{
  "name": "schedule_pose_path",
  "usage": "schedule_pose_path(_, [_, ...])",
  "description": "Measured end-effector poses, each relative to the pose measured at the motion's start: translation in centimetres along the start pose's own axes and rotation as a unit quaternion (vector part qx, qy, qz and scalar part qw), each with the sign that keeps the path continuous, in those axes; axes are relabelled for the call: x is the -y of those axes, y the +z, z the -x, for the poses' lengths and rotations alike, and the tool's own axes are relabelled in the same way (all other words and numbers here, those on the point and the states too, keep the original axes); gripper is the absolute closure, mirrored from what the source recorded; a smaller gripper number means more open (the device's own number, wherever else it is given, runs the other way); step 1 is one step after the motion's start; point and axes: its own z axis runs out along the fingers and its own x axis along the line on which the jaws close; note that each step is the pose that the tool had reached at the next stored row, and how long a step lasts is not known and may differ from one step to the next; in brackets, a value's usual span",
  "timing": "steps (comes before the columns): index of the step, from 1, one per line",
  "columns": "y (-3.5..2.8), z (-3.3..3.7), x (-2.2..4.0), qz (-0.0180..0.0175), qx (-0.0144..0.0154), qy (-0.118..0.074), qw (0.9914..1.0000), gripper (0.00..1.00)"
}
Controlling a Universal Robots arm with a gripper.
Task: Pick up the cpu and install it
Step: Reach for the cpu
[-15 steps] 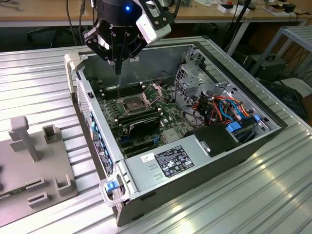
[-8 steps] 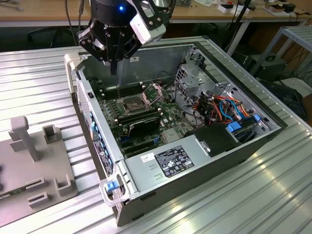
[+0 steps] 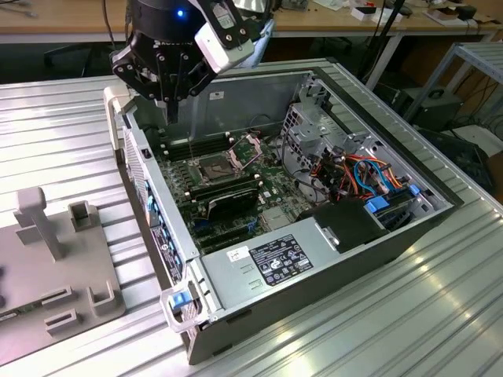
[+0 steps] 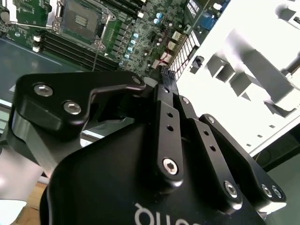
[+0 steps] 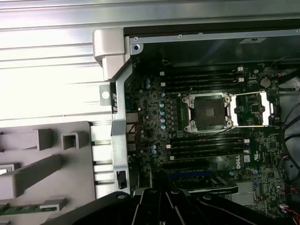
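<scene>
Cpu location cannot be told. The black gripper (image 3: 171, 115), fingers pressed together, hangs over the open grey metal computer case (image 3: 330, 263) at the exterior view's left, near the dark square socket (image 3: 214, 166).

Ribbed metal table (image 3: 440, 314) carries open computer case (image 3: 346, 271) and grey fixture (image 3: 31, 263).

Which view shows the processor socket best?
First wrist view: the socket is seen face-on and whole, with its frame swung open beside it. The exterior view shows it small and slanted; the second wrist view catches it at an angle.
</scene>
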Motion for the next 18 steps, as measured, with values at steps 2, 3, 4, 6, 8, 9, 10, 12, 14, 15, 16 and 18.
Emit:
schedule_pose_path(2, [-0.01, -0.27, 0.02, -0.0001, 0.0000, 0.000, 1.00000, 0.89])
schedule_pose_path(3, [-0.01, -0.46, 0.03, 0.0000, 0.0000, 0.000, 1.00000, 0.89])
schedule_pose_path(4, [-0.01, -0.58, 0.04, 0.0000, 0.0000, 0.000, 1.00000, 0.89])
schedule_pose_path(6, [-0.02, -0.90, 0.07, 0.0000, 0.0000, 0.000, 1.00000, 0.89])
schedule_pose_path(8, [-0.02, -1.22, 0.09, 0.0000, 0.0000, 0.000, 1.00000, 0.89])
schedule_pose_path(9, [-0.03, -1.35, 0.10, 0.0000, 0.0000, 0.000, 1.00000, 0.89])
schedule_pose_path(10, [-0.03, -1.48, 0.11, 0.0000, 0.0000, 0.000, 1.00000, 0.89])
schedule_pose_path(12, [-0.03, -1.74, 0.13, 0.0000, 0.0000, 0.000, 1.00000, 0.89])
schedule_pose_path(14, [-0.03, -2.04, 0.15, 0.0000, 0.0000, 0.000, 1.00000, 0.89])
schedule_pose_path(15, [-0.04, -2.30, 0.17, 0.0000, 0.0000, 0.000, 1.00000, 0.89])
schedule_pose_path(16, [-0.04, -2.47, 0.18, 0.0000, 0.0000, 0.000, 1.00000, 0.89])
schedule_pose_path(18, [-0.05, -2.76, 0.20, 0.0000, 0.0000, 0.000, 1.00000, 0.89])
